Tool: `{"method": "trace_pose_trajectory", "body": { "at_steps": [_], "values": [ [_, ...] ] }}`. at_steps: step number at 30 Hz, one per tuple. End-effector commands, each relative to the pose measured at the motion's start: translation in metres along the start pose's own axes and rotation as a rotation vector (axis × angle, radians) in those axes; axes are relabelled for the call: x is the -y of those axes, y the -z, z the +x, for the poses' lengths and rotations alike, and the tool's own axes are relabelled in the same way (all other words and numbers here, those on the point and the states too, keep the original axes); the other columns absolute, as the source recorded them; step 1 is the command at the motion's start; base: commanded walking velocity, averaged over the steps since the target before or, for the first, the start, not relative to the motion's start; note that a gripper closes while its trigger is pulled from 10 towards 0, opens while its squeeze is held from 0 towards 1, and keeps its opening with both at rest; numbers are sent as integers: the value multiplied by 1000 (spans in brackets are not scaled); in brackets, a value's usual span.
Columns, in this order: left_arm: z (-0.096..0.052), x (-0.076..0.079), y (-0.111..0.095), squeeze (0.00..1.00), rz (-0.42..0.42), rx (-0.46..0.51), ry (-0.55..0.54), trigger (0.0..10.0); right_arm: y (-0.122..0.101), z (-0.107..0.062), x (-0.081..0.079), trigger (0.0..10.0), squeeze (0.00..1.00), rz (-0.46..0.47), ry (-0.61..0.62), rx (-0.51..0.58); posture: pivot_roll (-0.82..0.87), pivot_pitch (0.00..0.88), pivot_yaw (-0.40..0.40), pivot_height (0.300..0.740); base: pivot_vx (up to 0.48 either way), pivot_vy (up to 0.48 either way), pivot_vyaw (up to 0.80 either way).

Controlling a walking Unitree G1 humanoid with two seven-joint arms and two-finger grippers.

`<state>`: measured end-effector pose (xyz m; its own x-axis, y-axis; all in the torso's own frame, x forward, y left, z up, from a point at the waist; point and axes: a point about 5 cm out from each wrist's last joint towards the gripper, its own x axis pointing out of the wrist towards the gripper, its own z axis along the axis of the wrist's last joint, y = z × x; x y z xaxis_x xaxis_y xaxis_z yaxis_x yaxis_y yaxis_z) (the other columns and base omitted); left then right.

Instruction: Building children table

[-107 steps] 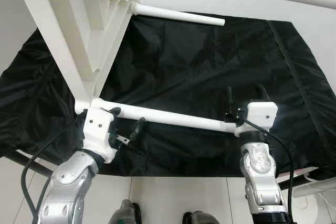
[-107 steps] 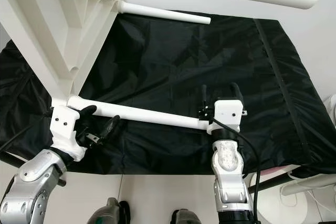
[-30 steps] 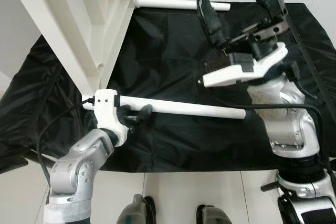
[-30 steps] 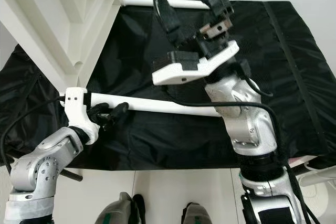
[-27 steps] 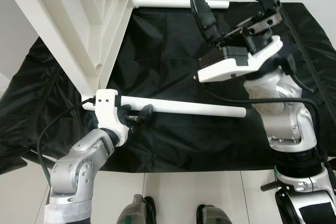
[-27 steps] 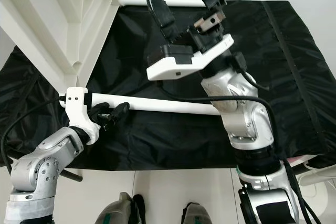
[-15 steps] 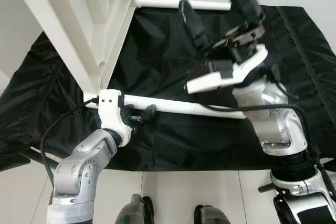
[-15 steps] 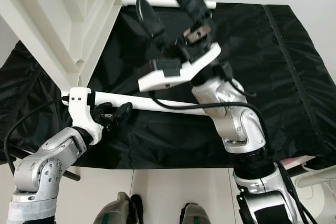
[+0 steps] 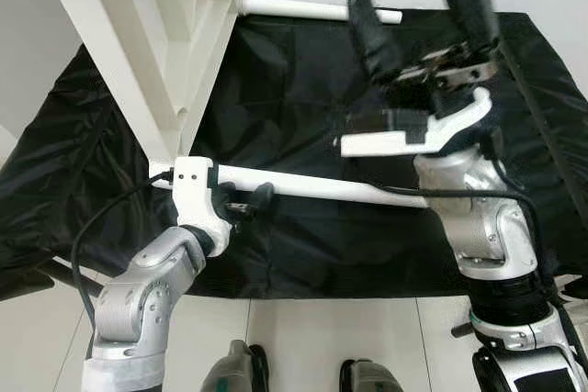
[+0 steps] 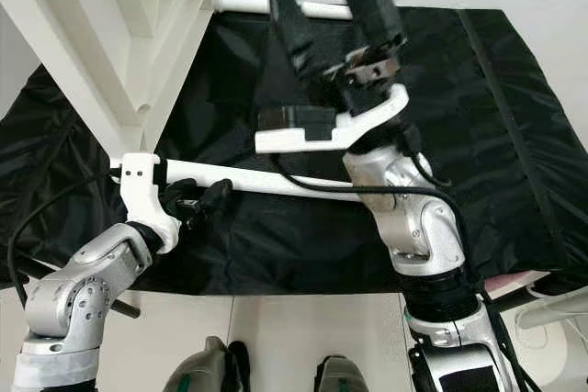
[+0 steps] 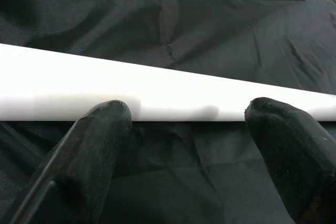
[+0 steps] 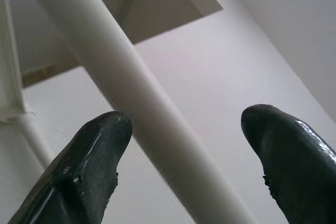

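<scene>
The white plastic children's table (image 9: 156, 34) hangs tilted at the upper left, ribbed underside toward me. One white leg (image 9: 322, 188) runs from its near corner to the right over the black cloth. My left gripper (image 9: 241, 201) sits at that leg close to the corner. Its fingers (image 11: 100, 129) are spread wide, the leg lying just past their tips. My right gripper (image 9: 418, 16) is raised high and open. In the right wrist view another white leg (image 12: 131, 87) crosses the gap between its fingertips (image 12: 100, 140) without touching them. A further leg (image 9: 322, 9) sticks out at the back.
A wrinkled black cloth (image 9: 303, 98) covers the low surface under the table and reaches both sides. White tiled floor (image 9: 303, 337) and my feet (image 9: 234, 374) lie at the front edge. A dark bar (image 9: 55, 273) pokes out at the front left, and a white wall stands behind.
My right gripper moved away from the near leg's free end, rose high, and in the last half second swung right and more upright. The left gripper stayed by the leg.
</scene>
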<state>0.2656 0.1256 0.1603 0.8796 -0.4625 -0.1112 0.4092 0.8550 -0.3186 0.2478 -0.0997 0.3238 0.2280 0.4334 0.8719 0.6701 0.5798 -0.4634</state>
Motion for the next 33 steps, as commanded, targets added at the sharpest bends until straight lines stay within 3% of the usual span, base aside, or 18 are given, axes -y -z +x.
{"method": "trace_pose_trajectory", "body": {
  "at_steps": [1,14,20,33],
  "values": [
    [-1,-3,3,0,-3,-13,-9,10000,-2,9,2,10000,0,-7,33,13,-9,133,83,740,0,0,0],
    [0,-1,2,0,-6,-4,-6,10000,-5,32,-16,10000,0,-7,-33,52,-16,131,81,740,0,0,0],
    [0,0,2,0,-13,2,-7,10000,-7,20,-30,10000,0,-4,-100,44,-12,133,77,740,0,0,0],
    [1,0,3,0,-13,-6,0,10000,-8,42,-25,10000,0,-57,9,1,-20,133,90,740,0,0,0]
  ]
}}
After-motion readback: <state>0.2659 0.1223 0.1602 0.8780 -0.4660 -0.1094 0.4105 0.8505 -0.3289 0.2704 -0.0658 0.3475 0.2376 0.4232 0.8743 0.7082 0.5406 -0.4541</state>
